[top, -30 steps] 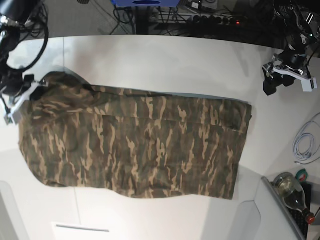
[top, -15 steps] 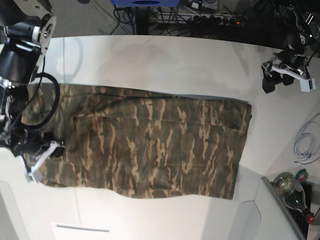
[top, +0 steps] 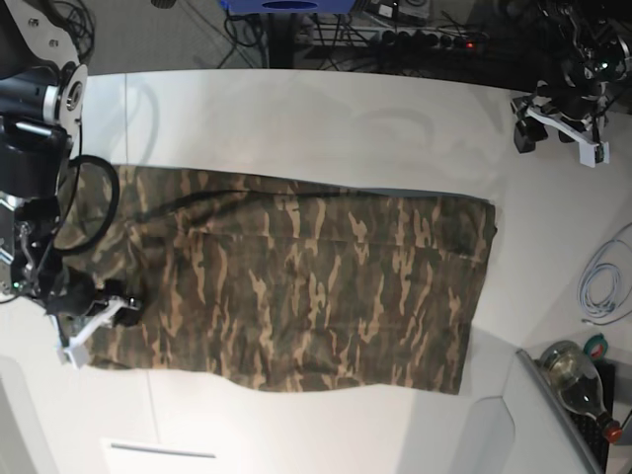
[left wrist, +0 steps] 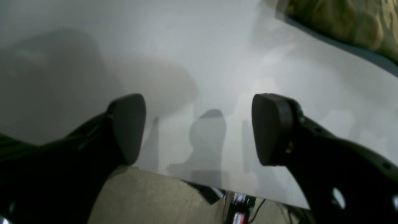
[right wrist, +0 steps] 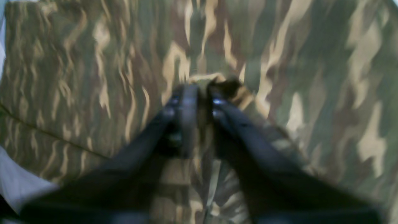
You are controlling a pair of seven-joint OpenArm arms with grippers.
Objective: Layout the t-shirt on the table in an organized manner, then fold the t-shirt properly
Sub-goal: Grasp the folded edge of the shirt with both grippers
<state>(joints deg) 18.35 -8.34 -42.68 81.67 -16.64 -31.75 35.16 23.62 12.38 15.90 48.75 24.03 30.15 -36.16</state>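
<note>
My left jaws stand wide apart with nothing between them; on the left wrist feed the left gripper [left wrist: 199,129] hangs over bare white tabletop [left wrist: 186,56], both dark pads clear of the surface as far as I can judge. A corner of the t-shirt [left wrist: 348,21] shows at the top right of that feed, well apart from the jaws. Past the tabletop edge at the bottom I see a tan floor [left wrist: 146,199].

On the right wrist feed the right gripper [right wrist: 202,93] has its two dark fingers close together with only a narrow gap, tips down on the camouflage cloth [right wrist: 93,77]. A small raised fold of fabric sits at the tips. The picture is blurred, and I cannot tell whether the jaws pinch that fold or merely rest beside it.

On the base feed the t-shirt [top: 296,286] lies spread flat as a broad rectangle across the middle of the tabletop [top: 326,118]. The right gripper [top: 123,304] is at the cloth's lower corner on the feed's left side, with its white bracket just off the fabric edge. The left gripper [top: 538,123] is at the feed's upper right, above bare tabletop, well apart from the shirt. A coiled white cable [top: 604,281] and a glass bottle [top: 578,380] lie near the right margin.
</note>
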